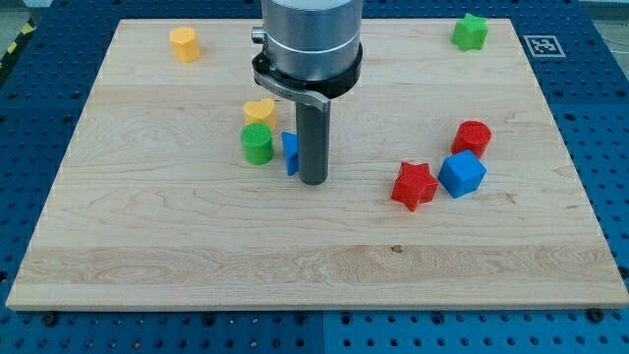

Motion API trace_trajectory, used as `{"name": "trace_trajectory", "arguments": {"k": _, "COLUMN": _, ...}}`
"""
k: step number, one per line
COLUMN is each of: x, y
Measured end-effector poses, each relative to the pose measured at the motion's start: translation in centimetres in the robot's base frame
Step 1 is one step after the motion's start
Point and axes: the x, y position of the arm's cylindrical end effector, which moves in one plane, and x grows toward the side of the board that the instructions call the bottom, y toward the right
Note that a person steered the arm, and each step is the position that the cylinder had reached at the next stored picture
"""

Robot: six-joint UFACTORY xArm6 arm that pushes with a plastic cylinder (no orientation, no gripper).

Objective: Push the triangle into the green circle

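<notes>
With no jaws fitted, my tip [313,181] stood touching the right side of the blue triangle [289,152], near the green circle [257,145] just to the triangle's left; an off-centre push risked deflecting it past the circle.

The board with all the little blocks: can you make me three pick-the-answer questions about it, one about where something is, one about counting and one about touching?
1. Where is the green star?
A. view's top right
B. view's bottom left
C. centre

2. How many red blocks?
A. one
B. two
C. four

3. My tip is:
A. right beside the blue triangle
B. touching the red star
C. off the board

Answers: 1 A, it sits near that corner. 2 B, the red star and a red cylinder. 3 A, the triangle is against the rod's left, the green cylinder beyond.
</notes>
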Motion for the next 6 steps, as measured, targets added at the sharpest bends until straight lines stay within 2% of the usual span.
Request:
{"name": "trace_trajectory", "arguments": {"k": 2, "x": -1.6, "y": -0.2}}
{"name": "trace_trajectory", "arguments": {"k": 6, "x": -1.6, "y": -2.9}}
